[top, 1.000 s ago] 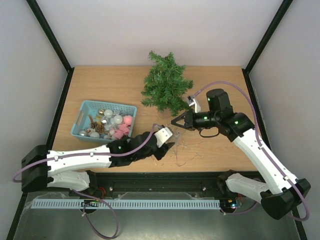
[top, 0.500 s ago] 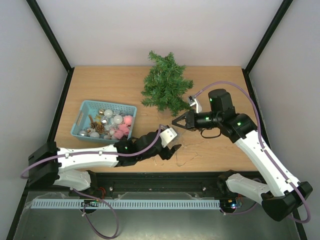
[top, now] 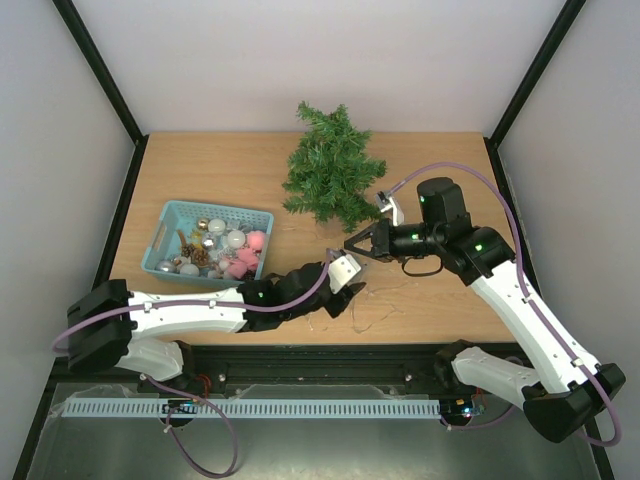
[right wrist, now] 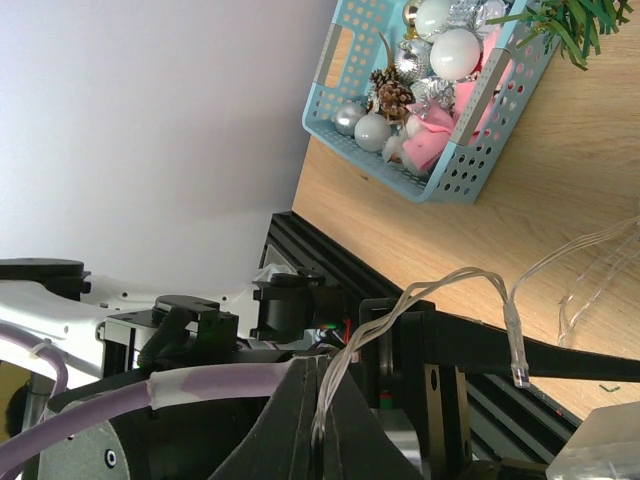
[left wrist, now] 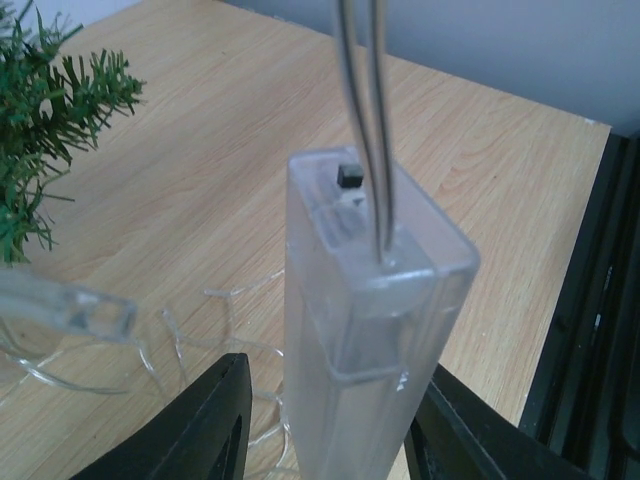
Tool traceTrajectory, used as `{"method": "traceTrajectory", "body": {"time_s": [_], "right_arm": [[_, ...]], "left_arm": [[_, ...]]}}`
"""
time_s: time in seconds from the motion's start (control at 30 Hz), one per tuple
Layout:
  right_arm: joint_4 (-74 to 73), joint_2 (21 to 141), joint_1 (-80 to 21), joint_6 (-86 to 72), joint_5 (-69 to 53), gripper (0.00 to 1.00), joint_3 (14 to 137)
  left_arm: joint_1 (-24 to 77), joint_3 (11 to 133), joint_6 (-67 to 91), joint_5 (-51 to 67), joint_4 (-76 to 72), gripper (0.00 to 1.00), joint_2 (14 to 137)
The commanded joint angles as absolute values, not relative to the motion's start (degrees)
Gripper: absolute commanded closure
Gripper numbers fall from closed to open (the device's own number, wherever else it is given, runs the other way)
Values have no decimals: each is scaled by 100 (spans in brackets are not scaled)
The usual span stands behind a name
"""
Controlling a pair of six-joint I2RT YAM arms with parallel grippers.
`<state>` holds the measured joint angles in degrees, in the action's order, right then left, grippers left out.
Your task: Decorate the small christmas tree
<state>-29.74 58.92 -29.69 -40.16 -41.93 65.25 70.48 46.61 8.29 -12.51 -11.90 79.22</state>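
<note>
Clear box (left wrist: 370, 330): upright betw. L gripper (left wrist: 330, 425) fingers; clamped or not, can't tell
R gripper (top: 352, 243): pinched shut on wire (right wrist: 400, 310) from box
Xmas tree (top: 330, 170): desk (top: 200, 165) far edge, mid
Basket (top: 165, 225): ornaments, desk L side

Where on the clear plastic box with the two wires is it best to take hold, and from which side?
Grip the clear plastic box by two opposite flat sides, midway, coming from the end away from the wires. Those sides are parallel, so a grip would likely sit flat; the wires leave the top end and could get pinched there. The left claw straddles it this way.
</note>
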Motion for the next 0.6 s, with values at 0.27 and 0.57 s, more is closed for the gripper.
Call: {"method": "traceTrajectory", "body": {"time_s": [0.27, 0.57], "right_arm": [[-3085, 5854, -2988, -4057, -4396, 99, 6602], [-3093, 5851, -2988, -4043, -4391, 99, 6540]], "left_arm": [[7075, 4729, 852, -1421, -1829, 50, 8051], [7073, 4672, 801, -1567, -1964, 56, 8092]]}}
